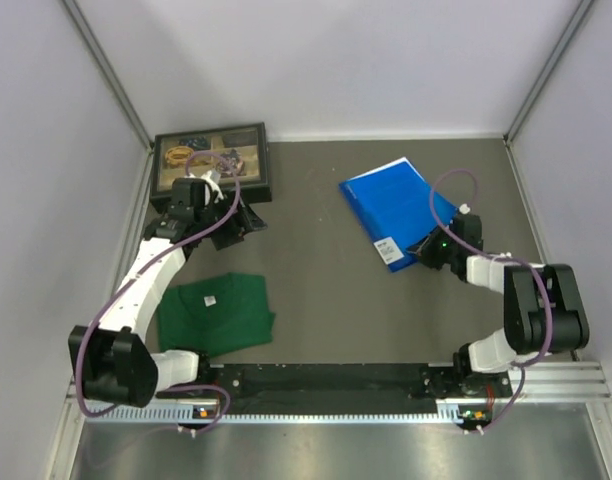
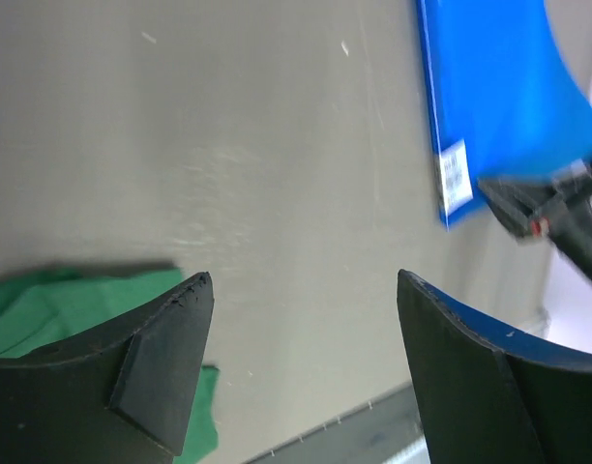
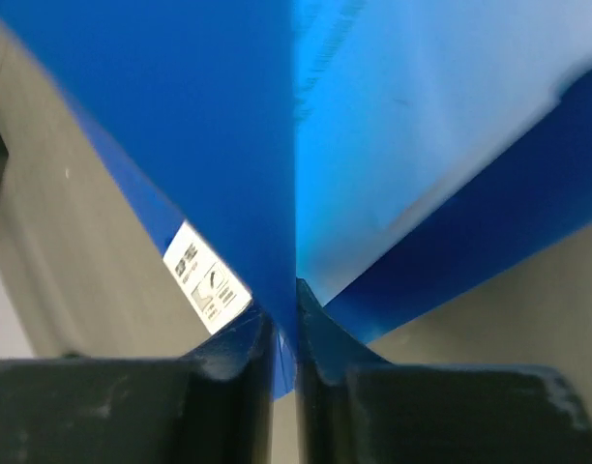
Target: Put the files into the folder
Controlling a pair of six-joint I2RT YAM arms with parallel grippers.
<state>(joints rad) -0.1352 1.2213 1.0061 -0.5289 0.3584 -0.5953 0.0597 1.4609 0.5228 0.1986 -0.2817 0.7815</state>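
Black fingers of the right gripper (image 3: 284, 319), closest in the right wrist view, are clamped on the raised cover edge of the bright blue plastic ring-binder folder (image 3: 199, 145), which lies at upper right of the overhead frame. A pale surface inside may be the white printed paper files (image 3: 451, 106), but blur prevents certainty. Left gripper (image 2: 306, 280) hangs spread wide, holding nothing, above the grey tabletop (image 2: 228, 145). One risk is that the thin cover slips from the pinch and drops shut; another is that the whole folder drags.

Setting: robotics lab test cell. Evidence: grey table (image 1: 316, 300) enclosed by pale walls (image 1: 326, 60) on three sides; aluminium posts (image 1: 108, 75) at table's far corners; my mounting rail (image 1: 551, 385) along table's near edge.
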